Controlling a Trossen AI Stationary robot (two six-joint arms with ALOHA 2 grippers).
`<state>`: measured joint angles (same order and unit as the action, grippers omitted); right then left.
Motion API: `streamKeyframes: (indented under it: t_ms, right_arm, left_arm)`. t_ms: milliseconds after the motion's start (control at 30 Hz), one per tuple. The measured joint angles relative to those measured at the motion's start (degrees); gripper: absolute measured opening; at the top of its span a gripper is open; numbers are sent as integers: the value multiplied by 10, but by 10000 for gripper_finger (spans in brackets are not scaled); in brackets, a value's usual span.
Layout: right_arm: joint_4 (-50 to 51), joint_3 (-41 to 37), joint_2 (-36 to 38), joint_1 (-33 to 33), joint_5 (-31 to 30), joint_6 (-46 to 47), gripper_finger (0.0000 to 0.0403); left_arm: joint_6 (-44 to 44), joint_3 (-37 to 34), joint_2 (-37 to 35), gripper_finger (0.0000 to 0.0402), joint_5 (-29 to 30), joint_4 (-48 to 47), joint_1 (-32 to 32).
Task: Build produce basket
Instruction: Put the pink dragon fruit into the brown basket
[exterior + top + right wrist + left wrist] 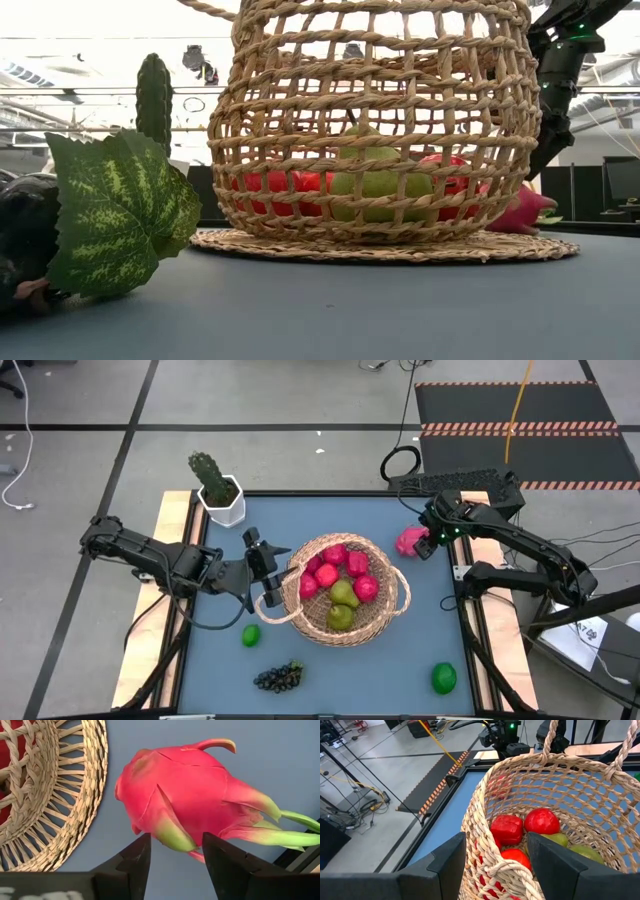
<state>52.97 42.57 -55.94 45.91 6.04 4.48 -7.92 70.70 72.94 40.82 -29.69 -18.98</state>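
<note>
The tan woven basket stands mid-table and holds several red fruits and two yellow-green pears. My left gripper is open at the basket's left rim. Its fingers stand on either side of the rim's rope loop, and I see no touch. A pink dragon fruit lies on the mat right of the basket. My right gripper is open just beside it. In the right wrist view its fingers flank the near end of the dragon fruit.
A lime, a dark grape bunch and a second green fruit lie on the mat near the front edge. A white pot with a cactus stands at the far left corner. The grape leaf shows large in the low view.
</note>
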Motion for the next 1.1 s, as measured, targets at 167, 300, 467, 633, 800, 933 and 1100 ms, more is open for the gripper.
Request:
streamKeyframes:
  t_ms: [167, 300, 467, 633, 800, 933, 1100]
  right_arm:
    - [0, 0, 0, 0, 2, -1, 145]
    - [0, 0, 0, 0, 2, -2, 119]
    - [0, 0, 0, 0, 2, -2, 76]
    - [0, 0, 0, 0, 2, -6, 24]
    - [0, 0, 11, -5, 2, -7, 8]
    - [2, 5, 39, -20, 2, -6, 7]
    - [2, 22, 74, -42, 2, 14, 4]
  left_arm:
    - [0, 0, 0, 212, 0, 0, 0]
    - [0, 0, 0, 212, 0, 0, 0]
    - [0, 0, 0, 212, 0, 0, 0]
    - [0, 0, 0, 211, 0, 0, 0]
    - [0, 0, 0, 212, 0, 0, 0]
    - [0, 0, 0, 212, -2, 0, 0]
    - [1, 0, 0, 211, -3, 0, 0]
